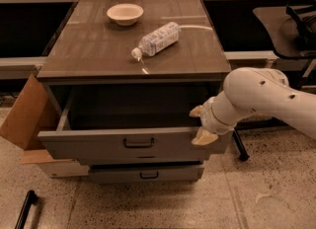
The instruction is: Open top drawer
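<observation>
1. Lying on the speckled floor (148, 208) at the near left corner is a black bar (25, 209), cut off by the edge.
2. A lower drawer (118, 173) sits under the open one, shut or nearly so, with a small black handle at its middle.
3. The top drawer (89, 146) stands well out of the cabinet (207, 67), its deep box open to view and dark inside. Its black handle (138, 143) sits at the centre of the front, with nothing touching it.
4. The gripper (200, 124) is at the right end of the drawer front, well apart from the handle. Its two tan fingers (203, 137) stand apart, one low against the front face and one higher, by the rim. The front's top edge runs between them; whether they press on it I cannot tell.
5. The white arm (266, 95) comes in from the right, bent at a thick joint just beside the cabinet's right side.
6. A brown cardboard box (24, 114) leans against the cabinet's left side, with a flap lying on the floor just beside the drawer's left end.
7. On the cabinet top, a clear plastic bottle (157, 39) lies on its side near the middle, white cap pointing to the near left.
8. Farther back, a pale bowl (125, 14) stands upright, well apart from the bottle.
</observation>
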Motion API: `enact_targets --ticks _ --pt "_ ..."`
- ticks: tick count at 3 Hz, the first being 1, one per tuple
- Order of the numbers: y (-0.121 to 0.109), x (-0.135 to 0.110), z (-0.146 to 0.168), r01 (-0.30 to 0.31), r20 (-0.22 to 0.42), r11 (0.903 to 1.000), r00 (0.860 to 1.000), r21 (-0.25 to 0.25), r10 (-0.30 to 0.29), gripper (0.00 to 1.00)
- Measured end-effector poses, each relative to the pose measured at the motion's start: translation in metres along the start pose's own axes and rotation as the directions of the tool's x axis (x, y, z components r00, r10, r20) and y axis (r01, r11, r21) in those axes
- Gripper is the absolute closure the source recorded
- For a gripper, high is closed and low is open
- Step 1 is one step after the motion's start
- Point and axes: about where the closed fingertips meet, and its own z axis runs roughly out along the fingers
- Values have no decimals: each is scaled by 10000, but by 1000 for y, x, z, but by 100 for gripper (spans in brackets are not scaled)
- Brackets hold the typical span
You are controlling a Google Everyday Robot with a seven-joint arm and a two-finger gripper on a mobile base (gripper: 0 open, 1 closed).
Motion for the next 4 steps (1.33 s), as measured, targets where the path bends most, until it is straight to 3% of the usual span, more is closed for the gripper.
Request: enact_targets --ticks 1,2,3,4 --pt "1 0 0 11 -1 10000 10000 -13 -11 0" --pt "1 -1 1 14 -1 10000 10000 -19 -14 0" --pt "15 -2 6 191 -70 9979 9998 -612 -196 1" --pt "31 -2 5 283 -207 9947 9993 -990 -305 24"
